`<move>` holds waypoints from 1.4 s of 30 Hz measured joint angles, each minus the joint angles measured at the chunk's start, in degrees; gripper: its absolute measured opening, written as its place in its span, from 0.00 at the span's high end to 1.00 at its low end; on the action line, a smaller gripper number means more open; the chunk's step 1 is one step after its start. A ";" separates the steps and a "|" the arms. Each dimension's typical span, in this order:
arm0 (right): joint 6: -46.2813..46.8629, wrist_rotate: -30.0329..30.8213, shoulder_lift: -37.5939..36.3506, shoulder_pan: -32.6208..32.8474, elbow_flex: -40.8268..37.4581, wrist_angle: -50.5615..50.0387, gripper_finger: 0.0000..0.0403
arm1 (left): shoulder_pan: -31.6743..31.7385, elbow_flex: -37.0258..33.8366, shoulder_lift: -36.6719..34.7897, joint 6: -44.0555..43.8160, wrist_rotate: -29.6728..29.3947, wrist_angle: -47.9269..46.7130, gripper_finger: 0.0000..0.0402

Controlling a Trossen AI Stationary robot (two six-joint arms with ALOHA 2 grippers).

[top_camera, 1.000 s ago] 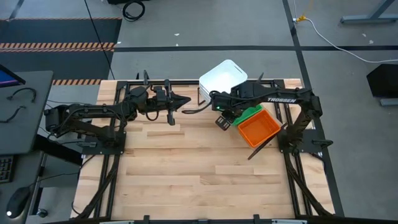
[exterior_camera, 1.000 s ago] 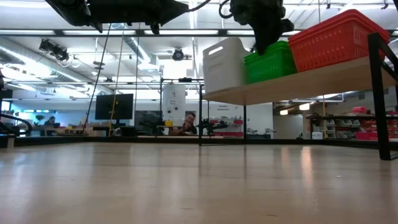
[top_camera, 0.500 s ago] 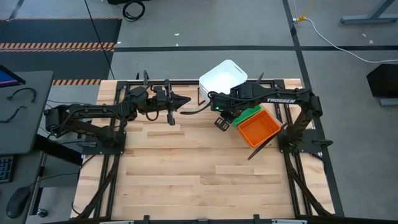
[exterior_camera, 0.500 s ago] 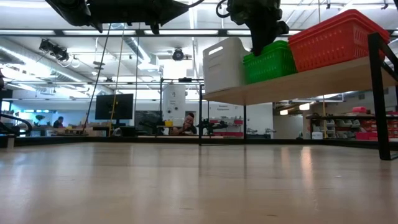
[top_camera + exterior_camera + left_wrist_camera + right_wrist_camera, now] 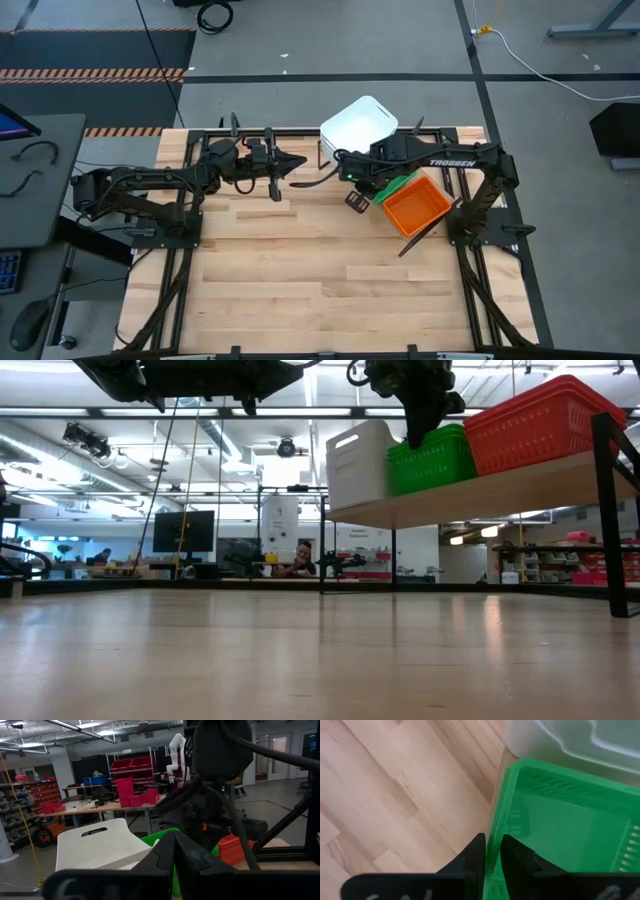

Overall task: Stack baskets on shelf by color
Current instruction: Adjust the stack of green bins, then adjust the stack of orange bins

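Note:
Three baskets stand in a row on the slanted shelf [image 5: 500,485] at the table's far right: a white basket [image 5: 358,125], a green basket [image 5: 403,183] and an orange basket [image 5: 415,207], each resting on its bottom. My right gripper [image 5: 490,856] points down at the green basket's left rim and is shut on it. My left gripper [image 5: 300,166] hangs level above the table's far middle, shut and holding nothing, its tip toward the baskets. My right gripper holds the green basket by its rim on the table's right side [image 5: 492,835]. One finger [image 5: 512,857] is inside the basket and the other [image 5: 474,854] outside, coming from above and pointing down. The basket's bottom sits on the shelf board [image 5: 430,495].
The shelf's black frame legs [image 5: 608,510] stand at the table's right. The white basket sits close against the green one, and the orange one close on the other side. The bare plank tabletop [image 5: 300,270] spreads from the middle to the near edge.
My right gripper's tip has swung a little toward the white basket while staying at the green basket's rim. The baskets stay on the shelf.

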 joint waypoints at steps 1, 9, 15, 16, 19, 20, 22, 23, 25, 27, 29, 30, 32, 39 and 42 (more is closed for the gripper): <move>0.02 0.00 0.00 0.15 0.00 0.00 0.85 | 0.01 -0.01 0.00 0.00 0.00 0.00 0.97; 0.46 0.00 0.00 0.56 0.00 0.00 0.85 | 0.02 0.01 0.00 0.00 0.00 0.00 0.94; 1.00 0.39 0.00 0.56 0.00 0.04 0.85 | 0.01 0.01 0.00 0.00 0.00 0.00 0.96; 1.00 0.45 0.00 0.55 0.00 0.04 0.84 | 0.00 0.01 0.00 0.00 0.00 0.00 0.96; 0.98 0.51 0.00 0.54 0.00 0.04 0.83 | 0.00 0.01 0.00 0.00 0.00 0.01 0.97; 0.98 0.53 0.00 0.54 0.00 0.04 0.82 | 0.02 0.00 0.00 0.00 0.00 0.00 0.97; 0.68 0.55 0.00 0.54 0.00 0.04 0.81 | 0.02 -0.01 0.00 0.00 0.00 0.01 0.97; 0.68 0.55 0.00 0.54 0.00 0.04 0.80 | 0.01 0.01 0.00 0.00 -0.01 0.00 0.96; 0.68 0.57 0.00 0.57 0.00 0.04 0.77 | 0.01 0.01 0.00 0.00 -0.01 0.01 0.95; 0.66 0.57 0.00 0.58 0.00 0.04 0.73 | 0.00 0.00 0.00 0.00 0.00 0.02 0.94; 0.65 0.65 0.00 0.56 0.00 0.04 0.69 | 0.02 0.01 0.00 0.00 -0.01 0.01 0.94; 0.65 0.70 0.00 0.56 0.00 0.04 0.67 | 0.02 0.01 0.00 0.00 0.00 0.00 0.93; 0.73 0.70 0.00 0.56 0.00 0.09 0.63 | 0.01 0.00 0.00 0.00 -0.01 0.01 0.93; 0.59 0.70 0.00 0.56 2.59 0.02 0.52 | 0.02 -0.01 0.00 0.00 -0.01 0.00 0.96; 0.15 0.70 0.00 0.56 5.43 -0.85 0.50 | 0.00 0.01 0.00 0.00 0.00 0.00 0.95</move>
